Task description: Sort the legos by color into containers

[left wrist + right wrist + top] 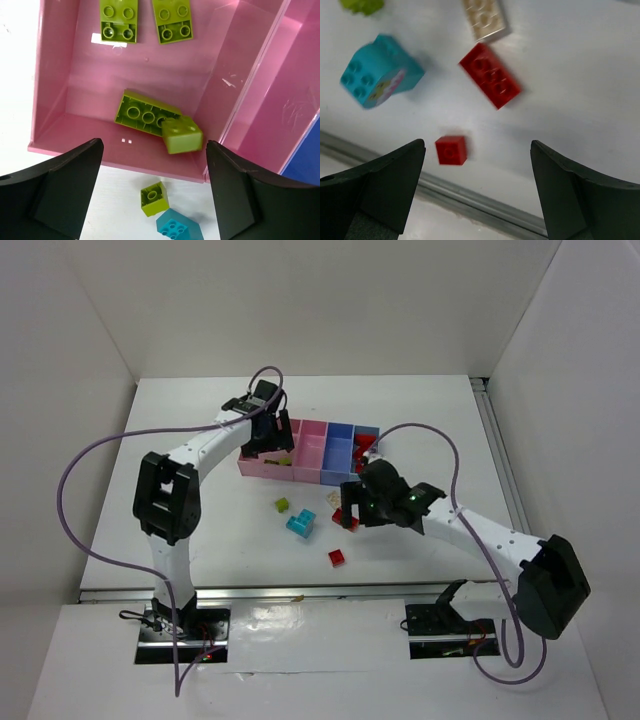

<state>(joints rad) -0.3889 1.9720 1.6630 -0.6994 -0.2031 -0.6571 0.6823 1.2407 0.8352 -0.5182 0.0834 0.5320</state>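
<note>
White table (200,420), white walls. The low pink-and-blue plastic tray (312,426) sits near its far edge; lime green studded bricks (145,116) lie in the pink end compartment (55,75) under the wide-open, empty left gripper (154,150). The right gripper (477,145), also open and empty, hangs over unsorted red bricks (490,75), a cyan brick (380,70) and a cream brick (484,19). Roughly half looks done.

My gripper (477,150) over loose bricks, jaws wide apart and empty.
On the white table (580,90) a small red brick (451,150) lies close to one finger (380,185), not touching it. Further off is a long red brick (490,75), and just beyond it a cream brick (484,19), cut by the frame. A cyan brick (380,70) with a picture on one side lies apart, and a green brick (362,5) is at the top corner.
</note>
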